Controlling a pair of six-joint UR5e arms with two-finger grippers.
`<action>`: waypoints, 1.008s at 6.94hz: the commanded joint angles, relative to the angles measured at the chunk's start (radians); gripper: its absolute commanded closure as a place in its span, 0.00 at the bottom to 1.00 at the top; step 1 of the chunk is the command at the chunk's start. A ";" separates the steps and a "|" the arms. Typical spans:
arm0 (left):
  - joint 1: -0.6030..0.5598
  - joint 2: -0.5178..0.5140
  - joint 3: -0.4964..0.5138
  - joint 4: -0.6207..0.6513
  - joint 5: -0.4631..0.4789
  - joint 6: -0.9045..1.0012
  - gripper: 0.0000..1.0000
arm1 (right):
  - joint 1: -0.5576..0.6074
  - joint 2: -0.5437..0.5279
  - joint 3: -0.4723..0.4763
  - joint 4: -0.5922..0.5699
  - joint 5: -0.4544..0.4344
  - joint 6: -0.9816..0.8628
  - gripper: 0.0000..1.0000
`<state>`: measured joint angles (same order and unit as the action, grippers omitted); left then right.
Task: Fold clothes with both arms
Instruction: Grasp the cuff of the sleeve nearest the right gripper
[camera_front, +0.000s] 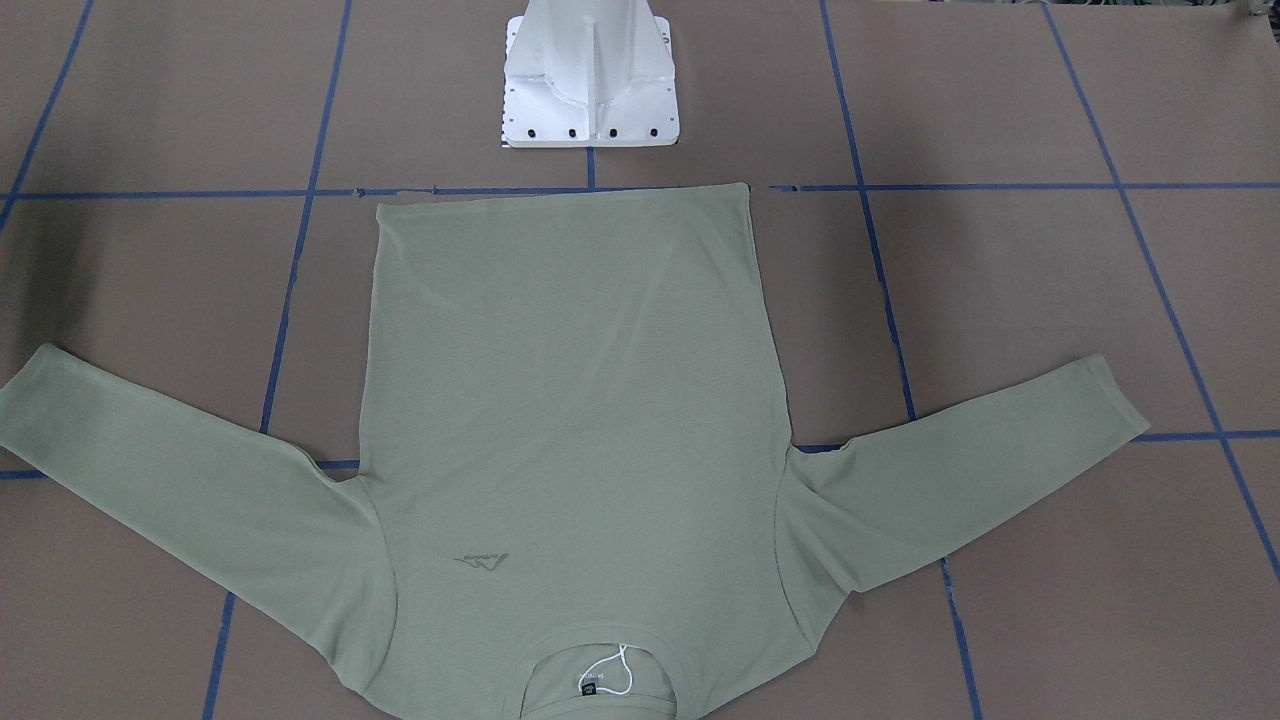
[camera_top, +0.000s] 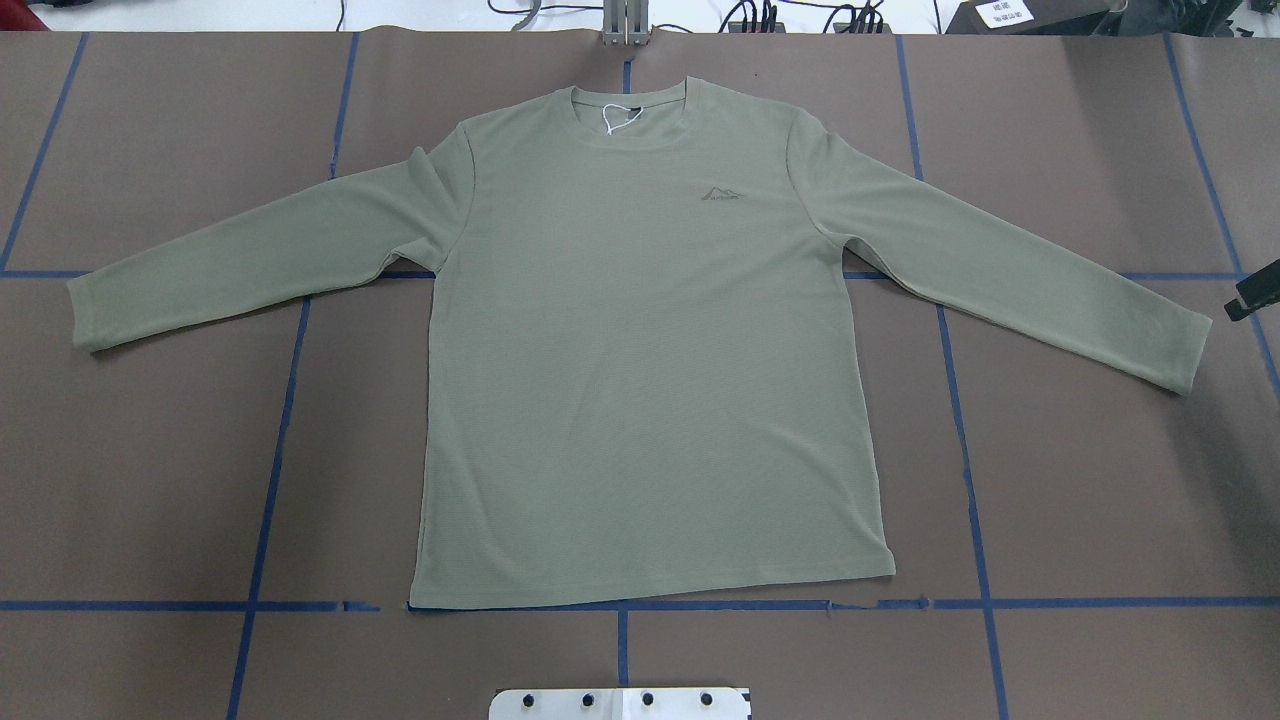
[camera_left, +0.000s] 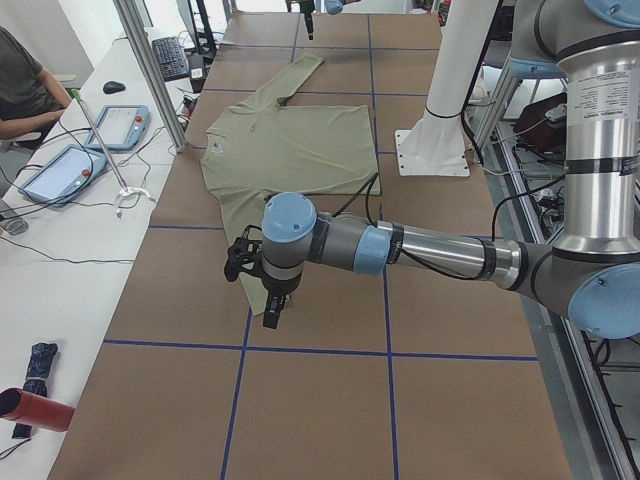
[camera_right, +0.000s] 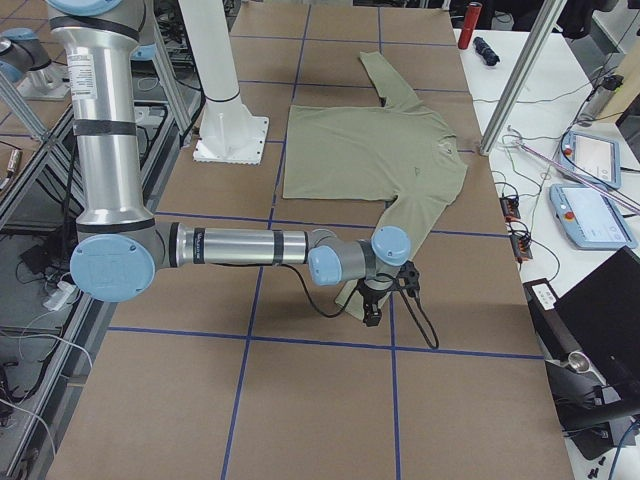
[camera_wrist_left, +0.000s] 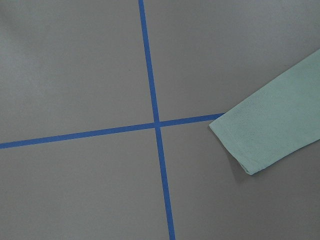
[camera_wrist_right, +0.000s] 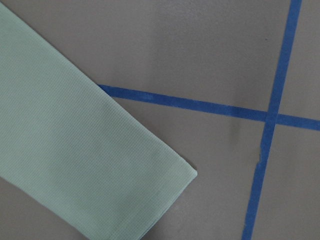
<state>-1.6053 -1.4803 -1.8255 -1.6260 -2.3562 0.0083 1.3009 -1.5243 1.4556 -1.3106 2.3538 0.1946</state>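
The sage-green long-sleeved shirt (camera_top: 650, 380) lies flat and front up on the brown table, both sleeves spread. Its chest logo (camera_top: 722, 193), white string (camera_top: 613, 120) and black label (camera_front: 588, 687) sit at the far, collar end. My left gripper (camera_left: 271, 318) hovers well above the table by the left sleeve cuff (camera_wrist_left: 265, 135). I cannot tell if it is open. My right gripper (camera_right: 372, 316) hovers by the right sleeve cuff (camera_wrist_right: 110, 170). Only a black edge of it (camera_top: 1248, 297) shows in the overhead view, state unclear. No fingers show in the wrist views.
The white pedestal base (camera_front: 590, 95) stands at the robot's side, just behind the shirt's hem. Blue tape lines (camera_top: 280, 420) grid the brown table. A side bench holds tablets (camera_left: 60, 170) and cables, with a seated person (camera_left: 20, 90) beside it.
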 joint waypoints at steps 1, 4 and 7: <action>-0.001 0.000 0.002 0.000 0.000 0.001 0.00 | -0.040 0.001 -0.130 0.243 -0.004 0.254 0.05; 0.001 0.000 0.003 -0.002 0.000 0.001 0.00 | -0.080 0.004 -0.198 0.369 -0.014 0.368 0.21; 0.001 0.000 0.008 -0.002 0.000 0.001 0.00 | -0.101 0.024 -0.216 0.369 -0.039 0.379 0.33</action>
<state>-1.6050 -1.4803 -1.8196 -1.6265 -2.3562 0.0092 1.2043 -1.5065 1.2496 -0.9427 2.3195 0.5709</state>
